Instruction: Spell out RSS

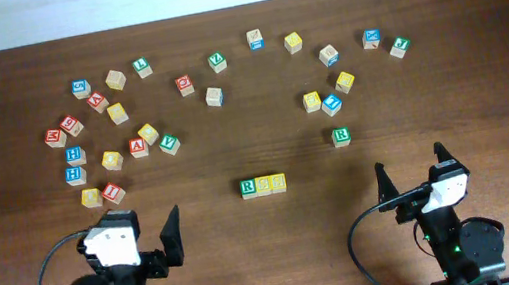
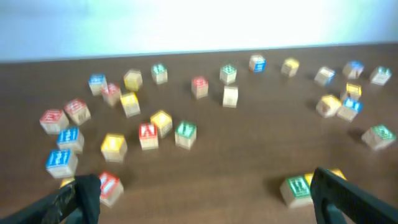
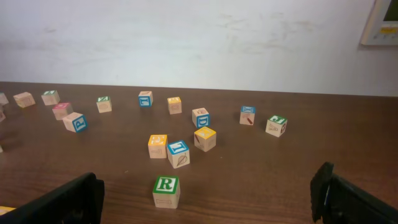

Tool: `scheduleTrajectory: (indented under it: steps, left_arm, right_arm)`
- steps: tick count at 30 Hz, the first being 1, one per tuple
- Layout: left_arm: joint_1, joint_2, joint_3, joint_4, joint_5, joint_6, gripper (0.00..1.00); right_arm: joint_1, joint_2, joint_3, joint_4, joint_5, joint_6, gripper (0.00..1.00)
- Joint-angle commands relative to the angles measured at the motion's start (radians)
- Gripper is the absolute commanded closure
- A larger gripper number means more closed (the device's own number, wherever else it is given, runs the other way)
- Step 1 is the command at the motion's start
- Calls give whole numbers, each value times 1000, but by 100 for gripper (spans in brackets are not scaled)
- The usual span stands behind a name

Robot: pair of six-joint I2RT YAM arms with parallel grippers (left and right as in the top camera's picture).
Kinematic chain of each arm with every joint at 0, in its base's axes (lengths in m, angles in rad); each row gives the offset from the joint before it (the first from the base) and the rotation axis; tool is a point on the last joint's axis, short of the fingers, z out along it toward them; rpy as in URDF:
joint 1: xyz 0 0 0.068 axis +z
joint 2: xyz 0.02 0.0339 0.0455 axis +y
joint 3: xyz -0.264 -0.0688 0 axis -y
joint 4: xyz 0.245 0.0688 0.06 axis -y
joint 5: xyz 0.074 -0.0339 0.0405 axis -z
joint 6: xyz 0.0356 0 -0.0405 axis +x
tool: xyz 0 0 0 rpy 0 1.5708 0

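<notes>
Three cubes stand touching in a row at the table's front middle: a green-bordered R cube (image 1: pixel 248 186), then two yellow-faced cubes (image 1: pixel 263 184) (image 1: pixel 278 181) whose letters I cannot read. My left gripper (image 1: pixel 127 234) is open near the front left edge, well short of the row. In the left wrist view the R cube (image 2: pixel 296 188) shows just inside the right finger (image 2: pixel 336 194), which hides most of the yellow cubes. My right gripper (image 1: pixel 411 170) is open at the front right, empty. A second green R cube (image 3: pixel 166 190) lies ahead and to the left of its fingers, untouched.
Several loose lettered cubes lie scattered across the back. One cluster is at the left (image 1: pixel 104 114). A smaller group sits at the right (image 1: pixel 329 101), near the spare R cube (image 1: pixel 341 136). A red cube (image 2: pixel 109 186) lies by the left finger. The wall runs behind the table.
</notes>
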Motion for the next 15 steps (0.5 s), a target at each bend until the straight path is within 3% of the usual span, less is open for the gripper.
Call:
scheduleTrajectory:
  steps: [1, 8, 15]
  left_arm:
    - [7, -77, -89, 91, 11, 16, 1]
    - [27, -241, -217, 159, 10, 16, 1]
    - [54, -272, -287, 278, 2, 16, 1]
  right_arm:
    - [6, -11, -7, -4, 8, 4, 2]
    - [6, -11, -7, -4, 8, 5, 2]
    - [6, -11, -7, -4, 8, 5, 2]
